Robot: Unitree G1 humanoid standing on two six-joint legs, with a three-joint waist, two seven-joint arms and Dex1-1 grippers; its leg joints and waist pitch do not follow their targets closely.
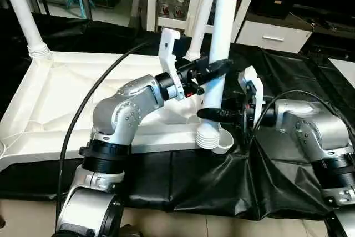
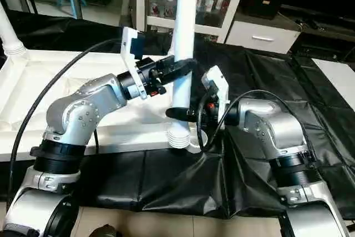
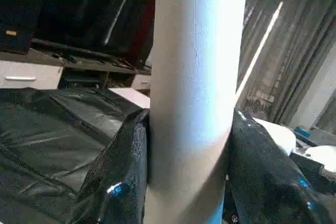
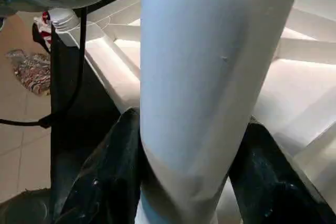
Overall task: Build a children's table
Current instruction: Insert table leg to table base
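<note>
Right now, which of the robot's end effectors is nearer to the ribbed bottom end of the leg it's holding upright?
The right. The right end effector sits low on the leg, just above its ribbed end. The left end effector clasps the leg higher up.

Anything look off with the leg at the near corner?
Yes. The leg both end effectors clamp isn't seated: its ribbed end sits beside the round near corner socket, not in it. The tabletop lies underside up; two other legs already stand in far sockets.
</note>
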